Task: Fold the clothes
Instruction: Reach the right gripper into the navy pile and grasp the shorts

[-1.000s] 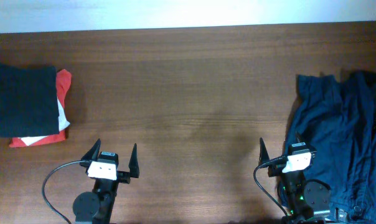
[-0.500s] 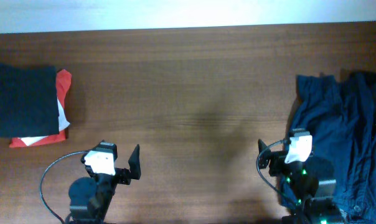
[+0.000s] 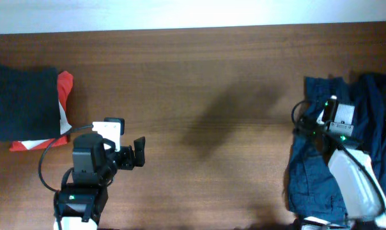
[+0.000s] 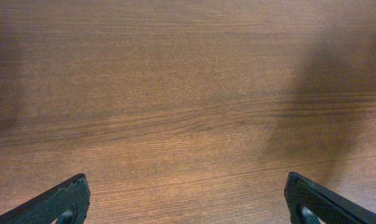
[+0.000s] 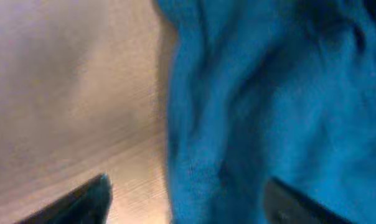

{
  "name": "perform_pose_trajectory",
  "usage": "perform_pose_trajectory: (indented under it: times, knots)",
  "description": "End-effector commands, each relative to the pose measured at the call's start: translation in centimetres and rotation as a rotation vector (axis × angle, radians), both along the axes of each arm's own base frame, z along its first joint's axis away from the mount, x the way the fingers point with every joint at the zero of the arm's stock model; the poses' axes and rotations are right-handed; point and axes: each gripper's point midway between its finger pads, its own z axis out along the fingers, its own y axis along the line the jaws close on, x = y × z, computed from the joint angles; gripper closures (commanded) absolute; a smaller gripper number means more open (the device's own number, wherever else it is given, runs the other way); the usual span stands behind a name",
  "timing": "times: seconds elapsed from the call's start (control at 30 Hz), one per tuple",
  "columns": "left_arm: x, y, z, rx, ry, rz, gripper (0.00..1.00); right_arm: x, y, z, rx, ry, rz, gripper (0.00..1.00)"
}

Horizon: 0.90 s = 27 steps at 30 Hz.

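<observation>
The clothes (image 3: 375, 121) lie in a crumpled navy heap at the right edge of the table (image 3: 206, 76), running from the far part of that side down to the near edge. The folds are loose and uneven, and no single piece can be told from the rest. The right gripper (image 5: 188, 199) hangs over the left part of the heap, close to where cloth meets wood. In its own wrist view, which is blurred, the two dark fingertips (image 5: 82, 199) stand well apart, with bare wood and blue cloth in the space between them and nothing clamped. Whether the tips touch the cloth cannot be told. The right arm reaches up across the heap from the near edge and covers part of it. The left gripper (image 4: 188, 205) is far off, over bare wood in the near-left part of the table. Its fingers are spread wide, one at each lower corner of its wrist view, with only wood grain between them. Beyond it, at the far-left edge, a dark folded piece (image 3: 25, 102) rests on a red and white garment (image 3: 65, 86), close to the left arm.
</observation>
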Motion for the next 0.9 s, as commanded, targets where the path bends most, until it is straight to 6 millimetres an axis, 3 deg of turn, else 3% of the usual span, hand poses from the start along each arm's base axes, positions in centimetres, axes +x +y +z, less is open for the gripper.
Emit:
perform_pose_trajectory:
  times: [0.0, 0.13, 0.2, 0.27, 0.37, 0.5, 0.57, 0.6, 0.63, 0.7, 0.77, 0.87]
  knots:
    - [0.3, -0.1, 1.0, -0.014, -0.023, 0.003, 0.01, 2.3, -1.0, -1.4, -0.012, -0.024, -0.023, 0.23]
    - [0.3, -0.2, 1.0, -0.018, -0.02, -0.003, 0.01, 5.4, -1.8, -5.2, 0.029, -0.065, -0.084, 0.25]
    - [0.2, -0.2, 0.9, -0.018, -0.016, -0.003, 0.01, 6.5, -2.1, -5.6, 0.021, -0.1, -0.084, 0.27]
    - [0.2, -0.2, 0.9, -0.018, -0.016, -0.003, 0.01, 7.8, -2.4, -4.9, 0.006, -0.162, -0.085, 0.4]
    - [0.2, -0.2, 0.9, -0.018, -0.017, -0.003, 0.01, 7.4, -3.4, -4.9, -0.037, -0.151, -0.122, 0.47]
    - [0.2, -0.2, 0.9, -0.018, -0.016, -0.003, 0.01, 6.5, -3.9, -5.5, -0.064, -0.11, -0.149, 0.43]
    - [0.2, -0.2, 0.9, -0.018, -0.017, -0.003, 0.01, 6.0, -3.9, -7.1, -0.06, -0.063, -0.151, 0.43]
    - [0.2, -0.2, 0.9, -0.018, -0.017, -0.003, 0.01, 5.9, -3.8, -7.6, -0.058, -0.052, -0.151, 0.51]
    - [0.2, -0.2, 0.9, -0.018, -0.017, -0.003, 0.01, 6.2, -3.9, -7.3, -0.06, -0.068, -0.151, 0.75]
    - [0.2, -0.2, 0.9, -0.018, -0.017, -0.003, 0.01, 6.4, -4.0, -7.1, -0.062, -0.077, -0.152, 0.96]
    - [0.2, -0.2, 0.9, -0.018, -0.017, -0.003, 0.01, 7.0, -4.2, -5.3, -0.07, -0.122, -0.153, 0.96]
    - [0.2, -0.2, 0.9, -0.018, -0.016, -0.003, 0.01, 7.4, -6.7, 1.6, -0.093, -0.226, -0.211, 0.96]
